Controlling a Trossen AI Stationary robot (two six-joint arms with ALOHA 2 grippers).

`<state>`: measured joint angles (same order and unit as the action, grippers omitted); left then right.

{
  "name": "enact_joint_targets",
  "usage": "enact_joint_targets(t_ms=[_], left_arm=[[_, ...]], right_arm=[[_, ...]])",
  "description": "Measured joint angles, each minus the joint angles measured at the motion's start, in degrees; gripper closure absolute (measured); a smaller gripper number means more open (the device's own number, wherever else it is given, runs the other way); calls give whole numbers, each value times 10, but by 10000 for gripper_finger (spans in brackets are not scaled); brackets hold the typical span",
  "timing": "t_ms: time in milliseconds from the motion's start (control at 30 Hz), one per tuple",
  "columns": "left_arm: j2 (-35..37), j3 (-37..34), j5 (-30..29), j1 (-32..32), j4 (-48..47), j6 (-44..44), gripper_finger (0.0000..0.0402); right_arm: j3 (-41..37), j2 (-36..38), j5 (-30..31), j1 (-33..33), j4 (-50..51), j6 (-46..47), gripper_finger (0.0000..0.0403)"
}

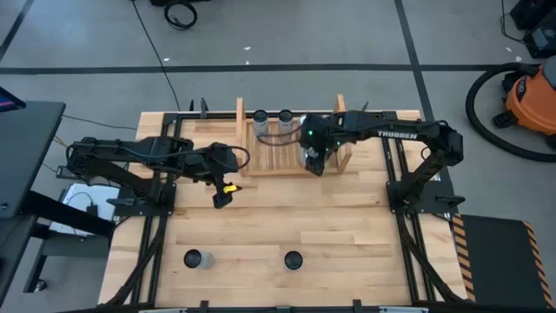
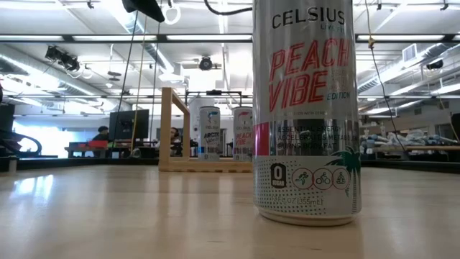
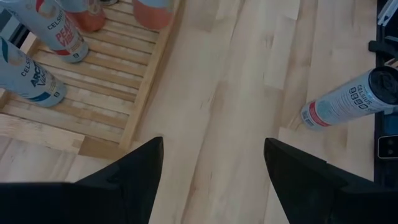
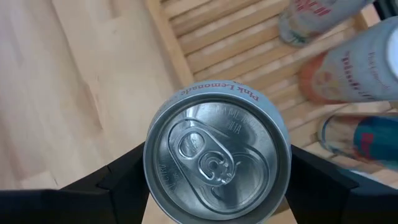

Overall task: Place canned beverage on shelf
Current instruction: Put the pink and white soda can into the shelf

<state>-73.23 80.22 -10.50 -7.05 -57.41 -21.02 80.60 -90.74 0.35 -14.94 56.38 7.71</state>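
Observation:
The light wooden shelf (image 1: 291,148) stands at the table's far middle, with several cans upright on its slats (image 3: 93,93). My right gripper (image 1: 314,161) is over the shelf's near right part, shut on a silver can (image 4: 217,165) marked Pink Lemonade. My left gripper (image 1: 221,196) is open and empty over bare table, left of and nearer than the shelf; its fingers (image 3: 134,180) frame only wood. In the low view the shelf (image 2: 172,129) shows far back, and the held can is hidden behind a near can. My right gripper pinches the can's side wall (image 4: 152,186) between its two fingers, one on each opposite side just below the top rim. The fingers (image 4: 323,180) come from above and point down. The can is upright, lid up, over the shelf's near rail; whether its base rests on the slats is hidden.
Two more cans stand near the table's front edge, one at the left (image 1: 193,258) and one in the middle (image 1: 293,259); the latter fills the low view (image 2: 305,108). The shelf's upright side boards (image 1: 241,122) rise at both ends. Bare table lies between the shelf and the front cans.

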Motion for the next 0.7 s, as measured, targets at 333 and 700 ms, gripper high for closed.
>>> enact_joint_targets(t_ms=[333, 700], left_arm=[[0, 0, 0, 0, 0, -2, 122], [0, 0, 0, 0, 1, -3, 122]], right_arm=[[0, -18, -28, -55, -62, -28, 99], [0, -62, -31, -66, -45, -39, 95]])
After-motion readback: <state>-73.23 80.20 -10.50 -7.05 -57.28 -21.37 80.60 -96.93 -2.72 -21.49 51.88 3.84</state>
